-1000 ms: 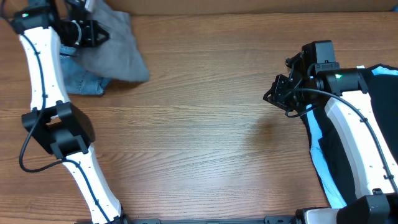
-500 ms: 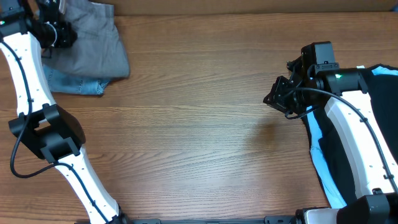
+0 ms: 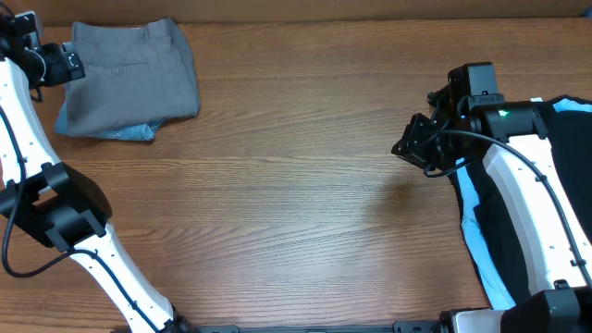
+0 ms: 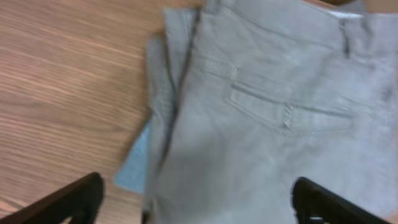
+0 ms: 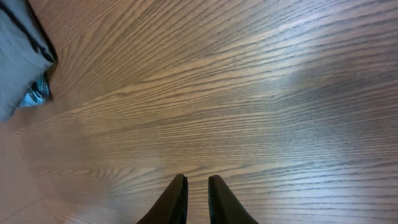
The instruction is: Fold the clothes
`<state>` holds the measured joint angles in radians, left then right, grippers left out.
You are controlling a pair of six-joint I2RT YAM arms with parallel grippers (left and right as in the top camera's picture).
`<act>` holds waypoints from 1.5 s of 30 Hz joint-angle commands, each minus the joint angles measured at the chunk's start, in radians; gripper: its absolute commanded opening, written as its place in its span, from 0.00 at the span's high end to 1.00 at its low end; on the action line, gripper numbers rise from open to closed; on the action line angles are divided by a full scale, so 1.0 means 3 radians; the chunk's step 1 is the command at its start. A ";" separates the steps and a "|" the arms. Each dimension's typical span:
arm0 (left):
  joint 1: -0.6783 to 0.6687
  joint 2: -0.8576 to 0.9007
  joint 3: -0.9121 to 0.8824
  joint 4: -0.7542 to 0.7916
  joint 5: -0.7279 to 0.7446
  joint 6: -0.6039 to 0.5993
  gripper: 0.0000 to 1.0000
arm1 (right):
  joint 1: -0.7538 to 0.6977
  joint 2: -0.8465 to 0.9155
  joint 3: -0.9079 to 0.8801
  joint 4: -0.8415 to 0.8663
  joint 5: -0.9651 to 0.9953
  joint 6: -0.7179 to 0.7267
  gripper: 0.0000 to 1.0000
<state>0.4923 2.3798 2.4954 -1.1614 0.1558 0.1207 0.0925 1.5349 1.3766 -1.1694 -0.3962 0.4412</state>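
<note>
We see left gripper point(image 4: 196, 182) jaws wide apart, empty, over grey shorts point(image 3: 134, 74) | shorts folded far-left, lying on denim shorts point(image 3: 137, 133) | we fear a finger snagging an edge, pulling the fold open | right gripper point(image 5: 196, 193) fingers nearly together, empty

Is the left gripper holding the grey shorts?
No: the left gripper is wide open, its fingers apart over the grey shorts, clamping nothing.

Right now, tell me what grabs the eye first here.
Folded grey shorts in the far left corner, lying on blue denim shorts that peek out below. The left tool stands open beside them; the right tool, shut, hovers over the bare table near a black garment.
</note>
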 commanded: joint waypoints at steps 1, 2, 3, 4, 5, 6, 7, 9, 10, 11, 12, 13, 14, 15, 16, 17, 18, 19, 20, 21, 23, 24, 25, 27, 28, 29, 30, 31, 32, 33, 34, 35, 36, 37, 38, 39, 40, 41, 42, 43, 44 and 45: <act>-0.0076 -0.0224 0.0123 -0.0175 0.0449 -0.0102 0.32 | 0.0006 -0.0008 0.0045 0.0043 -0.0027 0.0014 0.84; -0.0099 -0.0202 0.0117 -0.0244 0.0443 -0.0103 0.48 | 0.0006 -0.0008 0.0045 0.0053 -0.0028 0.0015 0.84; -0.0123 -0.0178 0.0097 -0.0305 0.0399 -0.0092 0.69 | 0.0006 -0.0008 0.0045 0.0064 -0.0028 0.0015 0.84; -0.0167 -0.0122 0.0005 -0.0375 0.0248 -0.0093 0.86 | 0.0006 -0.0008 0.0045 0.0064 -0.0028 0.0014 0.84; -0.0183 -0.0098 -0.0056 -0.0389 0.0153 -0.0103 0.93 | 0.0006 -0.0008 0.0045 0.0061 -0.0028 0.0014 0.84; -0.0188 -0.0071 -0.0128 -0.0392 0.0045 -0.0144 0.96 | 0.0006 -0.0008 0.0045 0.0056 -0.0028 0.0014 0.84; -0.0189 -0.0041 -0.0220 -0.0384 -0.0094 -0.0242 0.96 | 0.0006 -0.0008 0.0045 0.0050 -0.0028 0.0014 0.85; -0.0169 0.0015 -0.0408 -0.0338 -0.0370 -0.0453 0.94 | 0.0006 -0.0008 0.0045 0.0050 -0.0028 0.0011 0.84; -0.0148 0.0052 -0.0492 -0.0305 -0.0484 -0.0559 0.87 | 0.0006 -0.0008 0.0045 0.0052 -0.0028 0.0010 0.84; -0.0114 0.0079 -0.0570 -0.0289 -0.0565 -0.0664 0.73 | 0.0006 -0.0008 0.0045 0.0055 -0.0028 0.0001 0.84; -0.0088 0.0113 -0.0617 -0.0291 -0.0600 -0.0721 0.60 | 0.0006 -0.0008 0.0045 0.0061 -0.0017 -0.0005 0.85; -0.0057 0.0137 -0.0654 -0.0313 -0.0603 -0.0752 0.56 | 0.0006 -0.0008 0.0045 0.0072 0.0003 -0.0008 0.85; -0.0036 0.0154 -0.0673 -0.0350 -0.0589 -0.0758 0.53 | 0.0006 -0.0008 0.0045 0.0097 0.0039 -0.0009 0.85; -0.0005 0.0155 -0.0673 -0.0430 -0.0548 -0.0758 0.55 | 0.0006 -0.0009 0.0045 0.0132 0.0088 -0.0010 0.85; 0.0005 0.0154 -0.0671 -0.0469 -0.0518 -0.0767 0.59 | 0.0006 -0.0011 0.0045 0.0155 0.0099 -0.0011 0.85; 0.0020 0.0135 -0.0654 -0.0524 -0.0476 -0.0783 0.62 | 0.0006 -0.0013 0.0045 0.0198 0.0095 -0.0050 0.85; 0.0038 0.0109 -0.0609 -0.0598 -0.0402 -0.0778 0.65 | 0.0006 -0.0024 0.0046 0.0239 0.0097 -0.0097 0.85; 0.0045 0.0074 -0.0557 -0.0671 -0.0337 -0.0777 0.66 | 0.0006 -0.0045 0.0046 0.0298 0.0097 -0.0173 0.85; 0.0045 0.0028 -0.0502 -0.0743 -0.0296 -0.0768 0.65 | 0.0006 -0.0066 0.0050 0.0338 0.0097 -0.0206 0.85; 0.0043 -0.0022 -0.0436 -0.0809 -0.0248 -0.0732 0.61 | 0.0006 -0.0094 0.0060 0.0379 0.0097 -0.0262 0.85; 0.0020 -0.0178 -0.0259 -0.0947 -0.0095 -0.0646 0.57 | 0.0006 -0.0169 0.0107 0.0444 0.0097 -0.0406 0.85; -0.0003 -0.0270 -0.0170 -0.1017 -0.0005 -0.0604 0.57 | 0.0006 -0.0212 0.0135 0.0467 0.0098 -0.0482 0.85; -0.0037 -0.0380 -0.0084 -0.1086 0.0098 -0.0547 0.56 | 0.0006 -0.0267 0.0175 0.0493 0.0098 -0.0577 0.84; -0.0146 -0.0676 0.0071 -0.1230 0.0263 -0.0416 0.55 | 0.0006 -0.0389 0.0271 0.0530 0.0098 -0.0759 0.83; -0.0212 -0.0821 0.0113 -0.1287 0.0271 -0.0376 0.54 | 0.0006 -0.0445 0.0310 0.0543 0.0099 -0.0823 0.81; -0.0287 -0.0968 0.0132 -0.1338 0.0262 -0.0336 0.53 | 0.0006 -0.0504 0.0346 0.0557 0.0098 -0.0896 0.80; -0.0441 -0.1226 0.0132 -0.1382 0.0223 -0.0296 0.51 | 0.0006 -0.0607 0.0392 0.0580 0.0100 -0.0999 0.76; -0.0563 -0.1395 0.0132 -0.1403 0.0155 -0.0299 0.48 | 0.0006 -0.0688 0.0420 0.0594 0.0102 -0.1080 0.72; -0.0682 -0.1534 0.0132 -0.1417 0.0097 -0.0300 0.45 | 0.0006 -0.0754 0.0439 0.0603 0.0114 -0.1134 0.66; -0.0842 -0.1692 0.0132 -0.1441 0.0013 -0.0301 0.38 | 0.0006 -0.0835 0.0451 0.0609 0.0158 -0.1158 0.61; -0.1011 -0.1830 0.0132 -0.1466 -0.0078 -0.0320 0.27 | 0.0006 -0.0917 0.0455 0.0615 0.0226 -0.1164 0.57; -0.1193 -0.1952 0.0132 -0.1500 -0.0187 -0.0367 0.07 | 0.0006 -0.1001 0.0455 0.0617 0.0299 -0.1164 0.53; -0.1356 -0.2042 0.0132 -0.1530 -0.0300 -0.0443 0.00 | 0.0006 -0.1057 0.0455 0.0613 0.0351 -0.1162 0.48; -0.1522 -0.2124 0.0132 -0.1563 -0.0427 -0.0529 0.00 | 0.0006 -0.1132 0.0455 0.0600 0.0388 -0.1162 0.31; -0.1690 -0.2188 0.0132 -0.1602 -0.0557 -0.0618 0.00 | 0.0006 -0.1188 0.0455 0.0587 0.0387 -0.1162 0.07; -0.1846 -0.2235 0.0132 -0.1639 -0.0679 -0.0704 0.00 | 0.0006 -0.1241 0.0455 0.0573 0.0387 -0.1162 0.00; -0.2004 -0.2271 0.0132 -0.1700 -0.0810 -0.0810 0.00 | 0.0006 -0.1279 0.0455 0.0557 0.0387 -0.1162 0.00; -0.2145 -0.2294 0.0132 -0.1760 -0.0919 -0.0921 0.00 | 0.0006 -0.1317 0.0455 0.0537 0.0385 -0.1162 0.00; -0.2244 -0.2302 0.0123 -0.1761 -0.0974 -0.0952 0.00 | 0.0006 -0.1342 0.0455 0.0523 0.0385 -0.1162 0.00; -0.2355 -0.2308 0.0107 -0.1760 -0.0966 -0.0951 0.00 | 0.0006 -0.1363 0.0455 0.0495 0.0385 -0.1162 0.00; -0.2433 -0.2308 0.0093 -0.1760 -0.0965 -0.0952 0.00 | 0.0006 -0.1373 0.0455 0.0473 0.0385 -0.1161 0.00; -0.2513 -0.2303 0.0076 -0.1760 -0.0954 -0.0951 0.00 | 0.0006 -0.1373 0.0455 0.0463 0.0385 -0.1162 0.00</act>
<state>-0.1978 1.6444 2.5458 -1.6890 -0.0444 -0.1047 0.0921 1.1282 1.4940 -1.0252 -0.2996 0.1051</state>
